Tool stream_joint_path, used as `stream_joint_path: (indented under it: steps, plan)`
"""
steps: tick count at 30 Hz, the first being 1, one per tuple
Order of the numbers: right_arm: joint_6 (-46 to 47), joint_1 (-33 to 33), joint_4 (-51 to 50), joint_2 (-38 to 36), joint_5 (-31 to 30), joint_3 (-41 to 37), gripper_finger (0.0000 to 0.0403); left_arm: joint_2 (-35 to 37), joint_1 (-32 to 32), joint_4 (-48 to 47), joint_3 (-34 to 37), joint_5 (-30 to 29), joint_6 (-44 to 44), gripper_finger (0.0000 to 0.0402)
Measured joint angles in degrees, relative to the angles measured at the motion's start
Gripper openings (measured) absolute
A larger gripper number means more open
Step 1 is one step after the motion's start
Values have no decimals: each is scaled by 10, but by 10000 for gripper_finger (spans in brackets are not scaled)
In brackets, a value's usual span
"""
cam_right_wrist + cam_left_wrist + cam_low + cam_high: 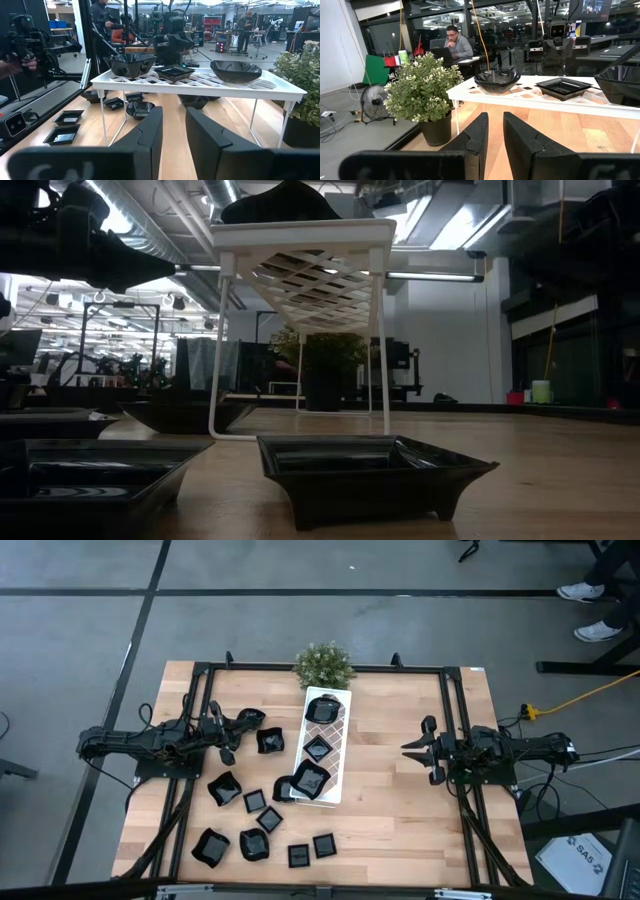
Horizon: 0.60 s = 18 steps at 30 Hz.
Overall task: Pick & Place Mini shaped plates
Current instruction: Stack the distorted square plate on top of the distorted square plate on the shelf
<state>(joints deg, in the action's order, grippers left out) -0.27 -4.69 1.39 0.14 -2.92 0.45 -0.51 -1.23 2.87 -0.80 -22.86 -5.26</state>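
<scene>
**Step in hand: between placements, next dish to be fetched**

1. Check the end effectors. The left gripper (228, 735) hangs left of the white tray (338, 735). Its wrist view shows the fingers narrowly parted with nothing between them. The right gripper (415, 748) waits right of the tray, also slightly parted and empty.

2. Locate the work. Most of the mini shaped plates (254, 843) lie loose on the table (400, 820), left of the tray and towards its near end. The closest, a loose dish (270, 740), sits between the left gripper and the tray.

3. Count the items.
   - Tray: one.
   - Dishes on the tray: three, in a row from far to near.
   - Dishes on the table: nine clearly seen. A dark shape beside the left gripper may be a tenth; this cannot be told.
   - Potted plant (323, 663): one, at the tray's far end.

4. Plan the next move. You will probably need to spread the left fingers wider, lower them over a dish rim, and pinch one wall. Free lattice remains between the dishes already placed, so aim there.
</scene>
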Motion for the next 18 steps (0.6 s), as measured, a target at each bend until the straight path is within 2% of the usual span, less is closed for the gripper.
stream_joint_path:
  steps: [4,12,18]
  plan:
    - [-1,0,0,0,0,0,85,0,0,7,1,0,0,52]
    - [0,0,0,0,0,0,85,0,0,84,1,2,-4,54]
    - [0,0,0,0,0,0,85,-3,0,117,1,62,45,52]
